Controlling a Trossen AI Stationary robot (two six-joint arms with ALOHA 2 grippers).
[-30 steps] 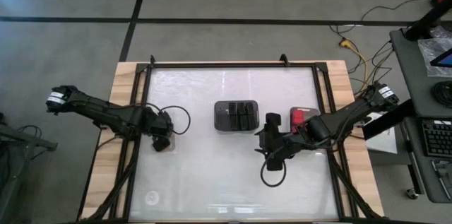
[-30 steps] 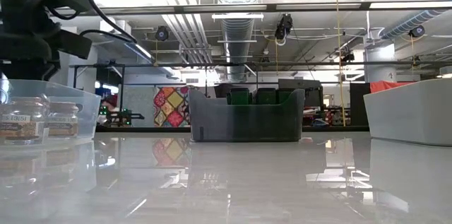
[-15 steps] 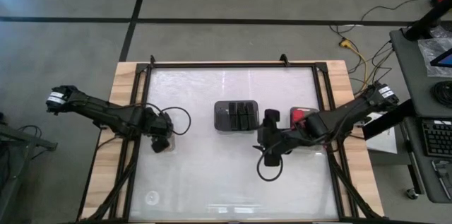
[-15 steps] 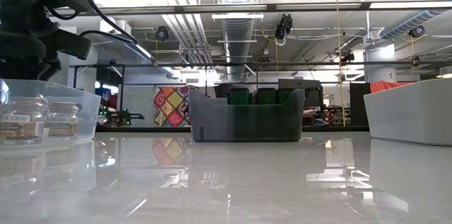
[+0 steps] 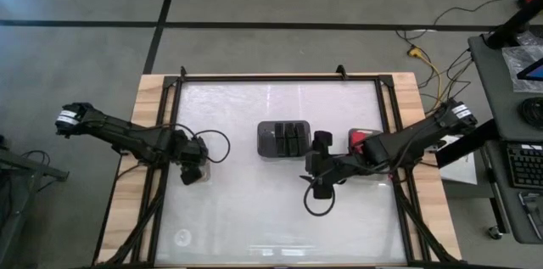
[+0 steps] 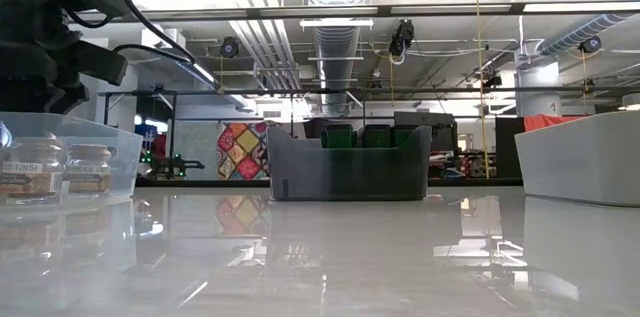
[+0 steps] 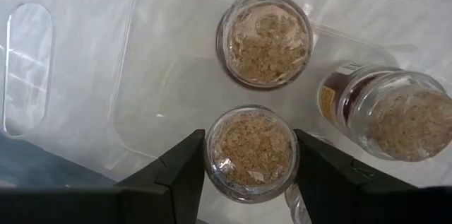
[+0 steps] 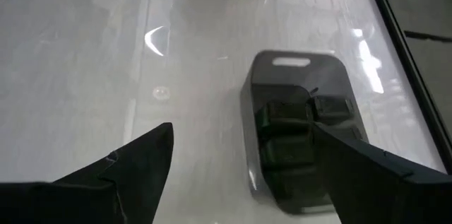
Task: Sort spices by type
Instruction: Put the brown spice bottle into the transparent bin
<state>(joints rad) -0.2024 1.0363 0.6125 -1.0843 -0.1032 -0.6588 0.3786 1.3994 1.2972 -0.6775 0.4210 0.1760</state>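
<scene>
clear round jar (image 7: 252, 153), tan granules inside

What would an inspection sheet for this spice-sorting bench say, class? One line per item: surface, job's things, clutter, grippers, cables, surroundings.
Surface: glossy white table on a wooden base.
Job's things: three tan-topped jars in or at a clear tray; dark blocks in a dark tray; a red block at the right.
Clutter: nothing seen.
Grippers: left gripper straddles one jar; right gripper open, empty, above the table near the dark tray.
Cables: loops at both wrists; a yellow cable on the floor.
Surroundings: a desk with keyboard; workshop behind.
</scene>
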